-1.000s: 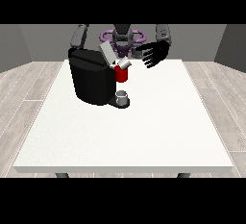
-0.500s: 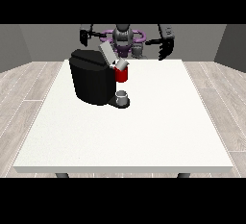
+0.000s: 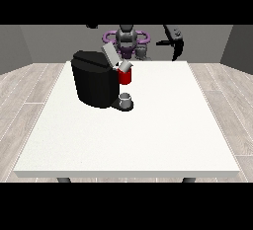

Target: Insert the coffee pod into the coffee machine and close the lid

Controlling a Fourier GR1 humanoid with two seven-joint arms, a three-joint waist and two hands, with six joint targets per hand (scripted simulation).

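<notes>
The white surface [image 3: 148, 135] fills the lower and middle part of the frame, with bare top nearest the camera. Farther back, left of centre, stands the black coffee machine [image 3: 94, 83]. At its lower right a small grey cup [image 3: 125, 99] sits on the machine's drip base. Above the cup is the red brewing head [image 3: 125, 77], and a grey coffee pod [image 3: 126, 66] rests tilted in its top. The lid [image 3: 109, 55] stands raised, slanting up toward the upper left from the pod, so the machine is open.

Behind the surface, at the top centre of the frame, is the robot's torso [image 3: 127, 39] with purple shoulder rings. The hand at the view's right [image 3: 175, 44] hangs raised in the upper right, well apart from the machine; its fingers look relaxed and hold nothing. Of the hand at the view's left [image 3: 91, 26] only a dark sliver shows at the top edge, and I cannot tell how its fingers lie.
</notes>
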